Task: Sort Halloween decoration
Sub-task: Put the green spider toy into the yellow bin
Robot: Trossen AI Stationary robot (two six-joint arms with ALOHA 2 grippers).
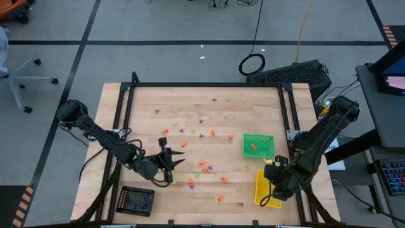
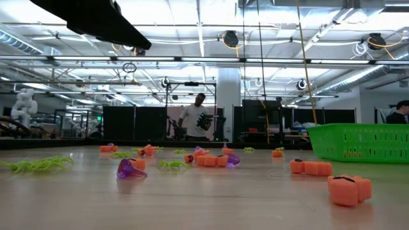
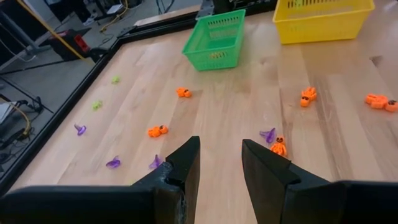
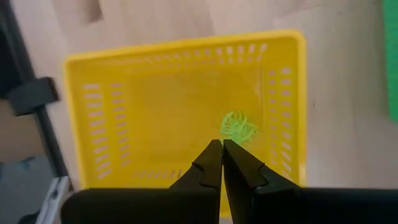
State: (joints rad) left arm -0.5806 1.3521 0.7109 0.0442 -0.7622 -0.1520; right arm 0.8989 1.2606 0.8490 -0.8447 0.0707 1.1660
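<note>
Presently the Halloween decoration [image 1: 202,163] lies scattered across the table [image 1: 253,101]. Left gripper [image 3: 221,163] hovers well above the table, fingers parted, empty. Right gripper [image 4: 222,155], fingers together, hangs above the yellow tray [image 4: 112,112], holding a lime green trinket. Trinkets look light, rigid, slippery; pinch across the body.

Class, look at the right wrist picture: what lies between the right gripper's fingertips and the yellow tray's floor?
A lime green trinket hangs from the right gripper's fingertips, over the yellow tray, seen in the right wrist view.

The right claw [image 1: 272,201] covered part of the yellow tray [image 1: 261,185]; the black tray's [image 1: 136,201] purple contents were too small to identify.
</note>
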